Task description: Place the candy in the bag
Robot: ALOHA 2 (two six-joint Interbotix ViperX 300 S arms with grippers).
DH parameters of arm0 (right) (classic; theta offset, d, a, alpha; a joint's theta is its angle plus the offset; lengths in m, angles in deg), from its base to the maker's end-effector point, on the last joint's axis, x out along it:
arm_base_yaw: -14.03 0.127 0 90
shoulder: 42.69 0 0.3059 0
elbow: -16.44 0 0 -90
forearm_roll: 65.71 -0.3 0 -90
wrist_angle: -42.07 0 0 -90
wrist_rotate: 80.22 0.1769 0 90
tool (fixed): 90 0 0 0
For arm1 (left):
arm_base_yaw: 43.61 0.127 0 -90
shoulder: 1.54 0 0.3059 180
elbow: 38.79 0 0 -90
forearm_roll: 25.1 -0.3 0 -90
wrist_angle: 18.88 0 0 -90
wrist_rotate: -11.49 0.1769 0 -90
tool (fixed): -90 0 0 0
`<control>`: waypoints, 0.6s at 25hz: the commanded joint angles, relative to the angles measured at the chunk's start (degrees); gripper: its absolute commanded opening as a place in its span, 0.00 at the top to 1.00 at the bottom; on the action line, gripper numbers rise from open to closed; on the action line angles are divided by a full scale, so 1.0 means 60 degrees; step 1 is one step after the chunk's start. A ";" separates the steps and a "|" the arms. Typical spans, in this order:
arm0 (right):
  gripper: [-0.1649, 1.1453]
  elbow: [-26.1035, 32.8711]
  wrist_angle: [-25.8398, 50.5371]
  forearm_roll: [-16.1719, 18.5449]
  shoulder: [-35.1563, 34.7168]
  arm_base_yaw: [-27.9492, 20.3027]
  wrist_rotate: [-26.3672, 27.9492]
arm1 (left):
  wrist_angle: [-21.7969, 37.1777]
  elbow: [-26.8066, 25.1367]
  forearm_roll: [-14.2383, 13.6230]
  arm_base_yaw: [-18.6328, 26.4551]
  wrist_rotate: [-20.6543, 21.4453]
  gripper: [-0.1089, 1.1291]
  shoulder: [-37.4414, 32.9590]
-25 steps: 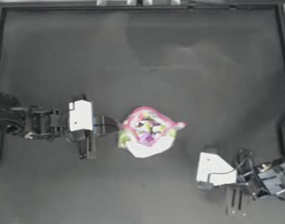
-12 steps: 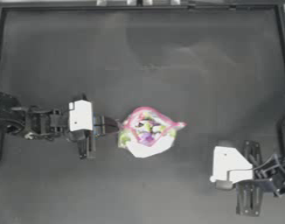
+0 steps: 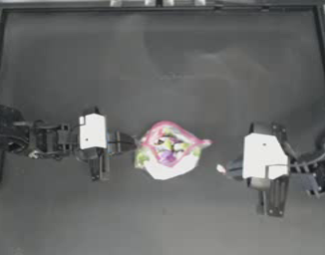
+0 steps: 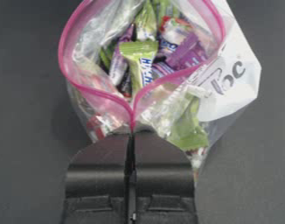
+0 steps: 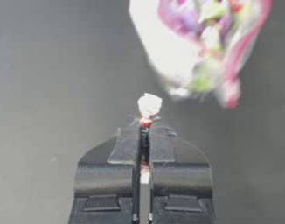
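The right gripper, clamped on the candy, faces the bag ahead, whose mouth the left gripper pinches open for it.

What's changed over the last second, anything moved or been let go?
The right gripper, shut on the candy, has moved up from the table's lower right corner toward the bag, stopping just short of it. Left gripper stays shut on the bag's pink seal, mouth held open; the bag hasn't shifted.
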 commanded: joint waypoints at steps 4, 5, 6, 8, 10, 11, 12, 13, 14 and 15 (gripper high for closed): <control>0.71 0.0645 -0.0762 -0.0029 -0.0220 -0.1025 -0.0791 | -0.0059 0.0161 -0.0015 -0.0029 0.0000 0.89 -0.0205; 0.71 0.0732 -0.0967 -0.0073 -0.0366 -0.1201 -0.1025 | -0.0059 0.0161 -0.0015 -0.0029 0.0000 0.89 -0.0190; 0.71 0.0806 -0.1099 -0.0117 -0.0513 -0.1348 -0.1187 | -0.0059 0.0161 -0.0015 -0.0029 0.0000 0.89 -0.0205; 0.71 0.0981 -0.1318 -0.0205 -0.0835 -0.1597 -0.1509 | -0.0059 0.0161 -0.0015 -0.0029 0.0015 0.89 -0.0190; 0.71 0.1143 -0.1509 -0.0278 -0.1201 -0.1816 -0.1772 | -0.0059 0.0161 -0.0015 -0.0029 0.0015 0.89 -0.0176; 0.71 0.1216 -0.1626 -0.0322 -0.1362 -0.1904 -0.1904 | -0.0044 0.0161 -0.0015 -0.0029 0.0015 0.89 -0.0190; 0.71 0.1289 -0.1714 -0.0337 -0.1553 -0.1992 -0.1992 | -0.0059 0.0146 -0.0015 -0.0029 0.0015 0.89 -0.0176; 0.72 0.1362 -0.1816 -0.0337 -0.1729 -0.2080 -0.2080 | -0.0059 0.0161 -0.0015 -0.0029 0.0015 0.89 -0.0190; 0.72 0.1450 -0.1904 -0.0337 -0.1890 -0.2153 -0.2153 | -0.0059 0.0161 -0.0015 -0.0029 0.0029 0.89 -0.0176; 0.72 0.1538 -0.2007 -0.0337 -0.2065 -0.2227 -0.2212 | -0.0059 0.0161 -0.0015 -0.0029 0.0029 0.89 -0.0176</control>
